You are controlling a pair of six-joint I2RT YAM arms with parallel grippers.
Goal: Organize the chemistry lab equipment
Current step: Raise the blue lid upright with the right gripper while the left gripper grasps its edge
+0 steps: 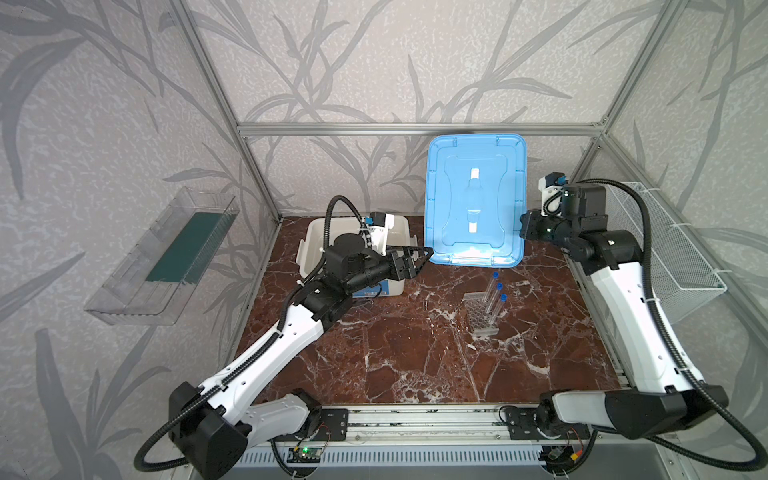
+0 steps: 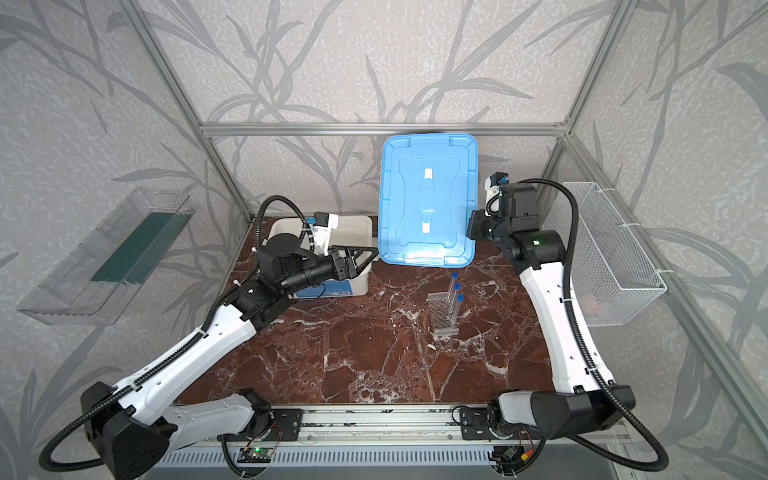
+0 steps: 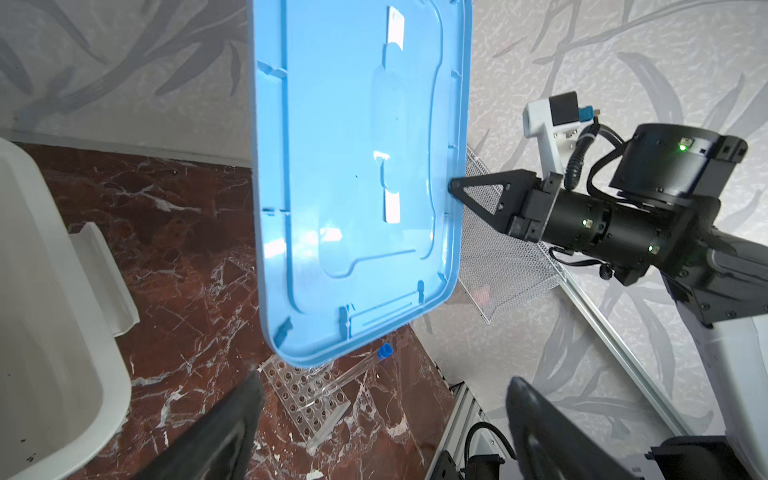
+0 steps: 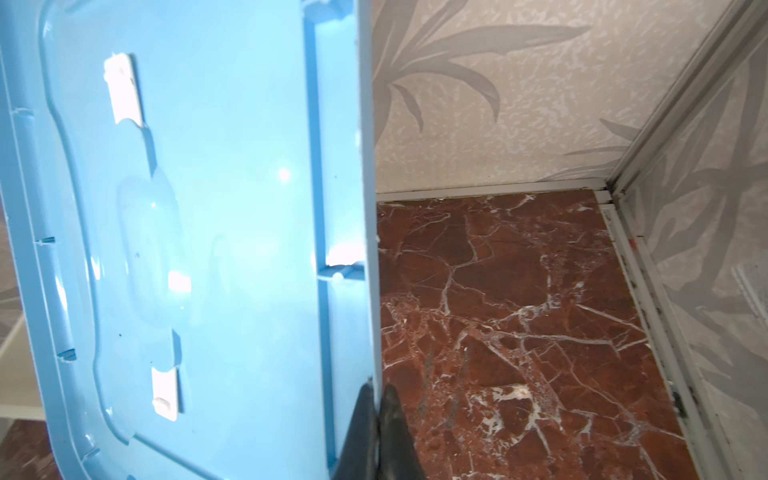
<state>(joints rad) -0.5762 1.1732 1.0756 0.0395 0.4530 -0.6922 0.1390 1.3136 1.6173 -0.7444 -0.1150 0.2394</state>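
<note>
A clear multi-hole rack (image 1: 478, 318) (image 2: 442, 316) (image 3: 309, 395) stands on the marble top right of centre, with three long blue-capped clear tubes (image 1: 495, 297) (image 2: 454, 296) upright in it. In the left wrist view only one tube (image 3: 357, 371) shows below the lid. My right gripper (image 1: 523, 224) (image 2: 471, 224) (image 3: 454, 187) (image 4: 376, 386) is shut on the right edge of the blue lid (image 1: 473, 199) (image 2: 428, 199) (image 3: 353, 166) (image 4: 208, 208), holding it upright above the table. My left gripper (image 1: 422, 262) (image 2: 368, 262) (image 3: 384, 386) hangs open and empty by the lid's lower left corner.
The big white tub (image 1: 397, 228) (image 2: 361, 226) (image 3: 41, 332) sits open at the back left, partly hidden under my left arm. A wire basket (image 1: 673, 249) hangs on the right wall. A clear tray (image 1: 166, 257) hangs on the left wall.
</note>
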